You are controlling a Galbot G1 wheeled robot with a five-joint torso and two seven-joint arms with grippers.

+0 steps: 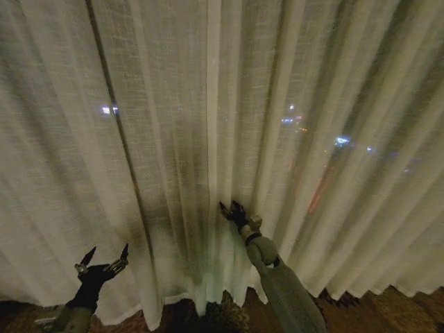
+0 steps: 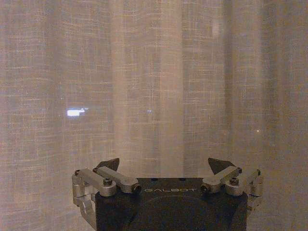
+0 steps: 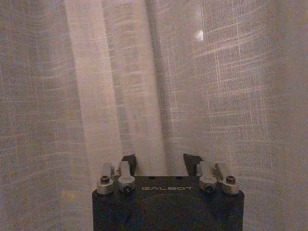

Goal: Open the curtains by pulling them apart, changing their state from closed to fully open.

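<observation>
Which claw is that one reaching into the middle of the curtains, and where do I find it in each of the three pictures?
Head view: the right gripper is partly open, at the pale center hem of the curtains.
Left wrist view: here it is the left gripper, open, facing fabric.
Right wrist view: the right gripper is at the near edge.
Shared landmark: that pale hem.

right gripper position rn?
Head view: the right gripper is low and just right of centre, partly open, at the folds where the curtains meet. The left gripper hangs low left.
</observation>
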